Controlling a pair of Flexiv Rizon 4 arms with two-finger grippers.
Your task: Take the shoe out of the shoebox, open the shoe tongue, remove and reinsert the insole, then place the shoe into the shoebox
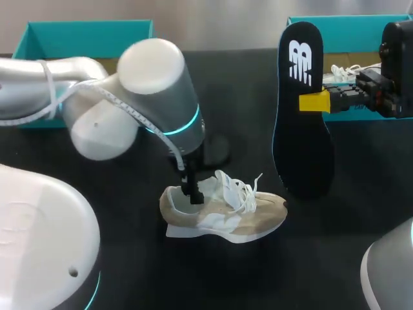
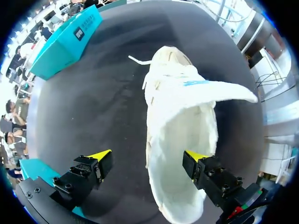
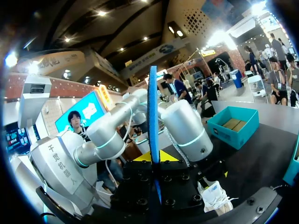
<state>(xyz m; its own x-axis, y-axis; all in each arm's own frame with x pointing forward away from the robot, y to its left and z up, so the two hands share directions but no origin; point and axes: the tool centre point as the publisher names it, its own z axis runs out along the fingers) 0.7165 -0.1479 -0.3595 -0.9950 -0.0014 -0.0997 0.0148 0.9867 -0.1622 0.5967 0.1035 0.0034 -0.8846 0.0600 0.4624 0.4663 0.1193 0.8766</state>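
On the black worktop (image 1: 116,258) the likeliest trouble is the long insole (image 1: 302,110). The right claw (image 1: 314,101), reaching in level from the side, pinches it upright by 1 edge, so it could swing or slip. The shoe (image 1: 222,213) sits on its sole under the left claw (image 2: 148,156), which points straight down with its fingers spread wide and 1 in the heel opening. Unclamped, the shoe may skid.

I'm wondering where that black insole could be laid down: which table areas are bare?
Bare table lies between the left shoebox and the right shoebox, behind the shoe, and in front of the shoe by the near edge. It is crowded at the shoe's heel, where the left end effector sits.
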